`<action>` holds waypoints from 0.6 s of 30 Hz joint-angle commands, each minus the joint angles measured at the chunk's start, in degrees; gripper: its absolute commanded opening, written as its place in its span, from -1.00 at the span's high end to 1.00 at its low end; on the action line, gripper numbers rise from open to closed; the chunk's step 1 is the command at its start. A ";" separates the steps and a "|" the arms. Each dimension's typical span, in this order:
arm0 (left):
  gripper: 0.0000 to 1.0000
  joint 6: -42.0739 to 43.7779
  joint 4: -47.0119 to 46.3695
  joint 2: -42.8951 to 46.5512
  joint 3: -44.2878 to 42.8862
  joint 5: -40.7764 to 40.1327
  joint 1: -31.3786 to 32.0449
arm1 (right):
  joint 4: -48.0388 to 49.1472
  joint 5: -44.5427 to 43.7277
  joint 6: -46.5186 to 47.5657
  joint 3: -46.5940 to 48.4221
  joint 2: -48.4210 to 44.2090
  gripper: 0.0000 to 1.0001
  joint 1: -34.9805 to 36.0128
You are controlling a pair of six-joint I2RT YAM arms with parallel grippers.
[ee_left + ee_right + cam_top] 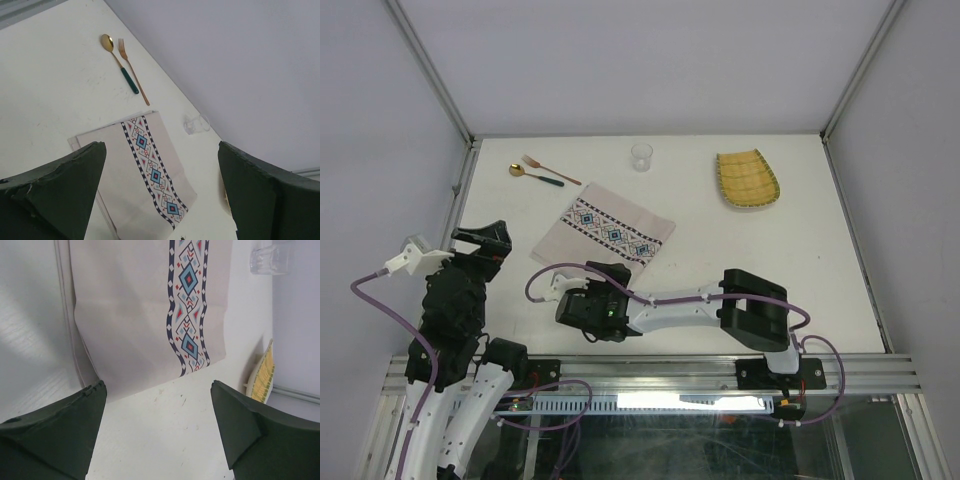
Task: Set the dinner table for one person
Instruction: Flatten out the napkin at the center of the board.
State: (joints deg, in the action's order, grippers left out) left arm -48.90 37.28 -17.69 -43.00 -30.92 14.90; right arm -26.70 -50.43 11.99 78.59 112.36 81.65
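White-walled enclosure with metal frame posts. The dinner table (740, 250) is the matte white top that fills the floor of it, with a metal rail along the near edge.

The left gripper (159, 160) has its jaws spread wide with nothing between them. It hangs over the left side of the table. The wrist view shows its two dark fingers (70, 190), cut off by the bottom edge.

The right gripper (157, 395) is also wide open and has hold of nothing. It sits low at the near edge of the placemat (603, 232). From above its fingertips are hard to make out under the wrist body, which covers the mat's near corner.

The placemat is a pale cloth with a blue-red diamond band. It lies flat and skewed on the table, left of centre.

A gold spoon (532, 175) with a dark green handle lies just beside a copper fork (552, 170) at the far left. I cannot tell whether they touch.

A clear glass (641, 157) stands at far centre. It is faint in the left wrist view and cut off at the top of the right wrist view.

A yellow-green woven plate (747, 179) sits at far right, well apart from the mat. The left wrist view shows only a sliver of it behind the right finger.
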 commanded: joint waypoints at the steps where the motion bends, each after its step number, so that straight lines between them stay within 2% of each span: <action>1: -0.98 0.00 -0.72 1.01 0.75 1.22 -0.53 | 2.08 -4.91 2.58 2.28 0.66 -0.77 0.09; 18: -0.98 0.22 -0.71 3.01 2.42 1.89 -0.54 | -1.42 -4.39 -2.95 3.57 5.20 -0.77 2.36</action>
State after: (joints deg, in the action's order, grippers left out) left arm -48.88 38.13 -15.70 -40.62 -30.70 14.90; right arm -27.35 -53.08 11.33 79.02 116.75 83.09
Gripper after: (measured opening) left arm 0.990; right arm 0.885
